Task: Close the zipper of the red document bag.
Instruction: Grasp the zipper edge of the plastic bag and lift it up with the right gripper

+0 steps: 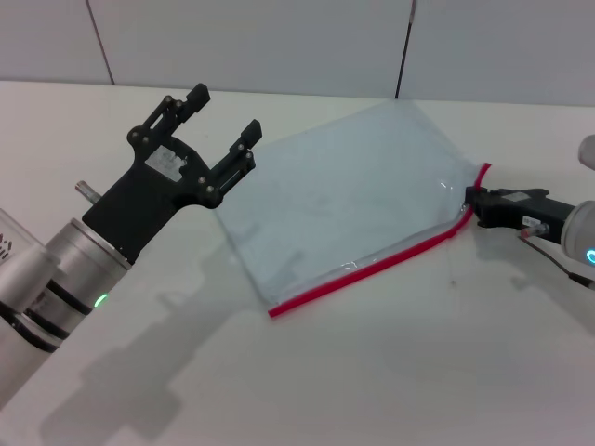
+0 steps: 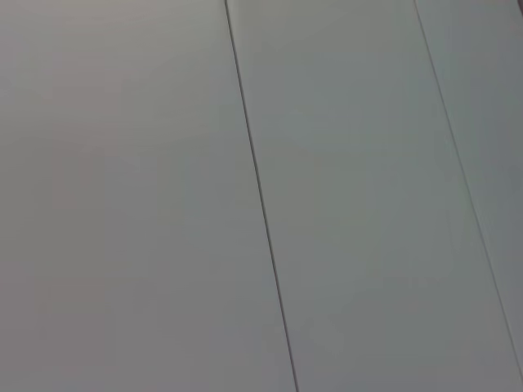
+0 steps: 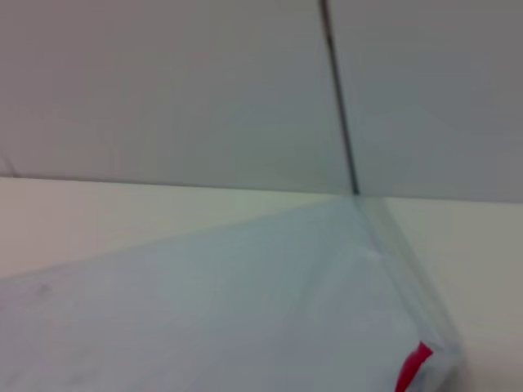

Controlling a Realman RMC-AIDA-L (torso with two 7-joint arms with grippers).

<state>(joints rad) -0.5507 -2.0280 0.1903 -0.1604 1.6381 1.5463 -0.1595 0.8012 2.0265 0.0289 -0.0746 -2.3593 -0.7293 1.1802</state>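
Left arm: nearest the head camera, it comes in from the near left corner, silver forearm with a green light, black wrist and hand reaching up and away toward the far side.
Left gripper (image 1: 223,119): held above the table left of the bag, its black fingers spread wide with nothing between them; the fingertips are high up, well clear of the bag.
Table (image 1: 390,372): plain white top; the near part is bare apart from the arm's shadow.
Zipper (image 1: 372,269): bright red strip along the bag's near long edge, running from the near left corner up and right, then bending around the right corner, where a short red end rises.
Red document bag (image 1: 344,195): flat, translucent pale-blue pouch lying at a slant in the middle of the table, one corner pointing to the far side.
Right gripper (image 1: 476,206): black, low over the table at the right, its tip at the bag's right corner where the red strip bends; its jaws are all but closed, pinching that corner. The slider is not made out.
Right wrist view: the bag's clear surface with a bit of red at the corner (image 3: 413,367).
Wall (image 1: 279,42): pale panels with dark seams behind the table; the left wrist view shows only these.
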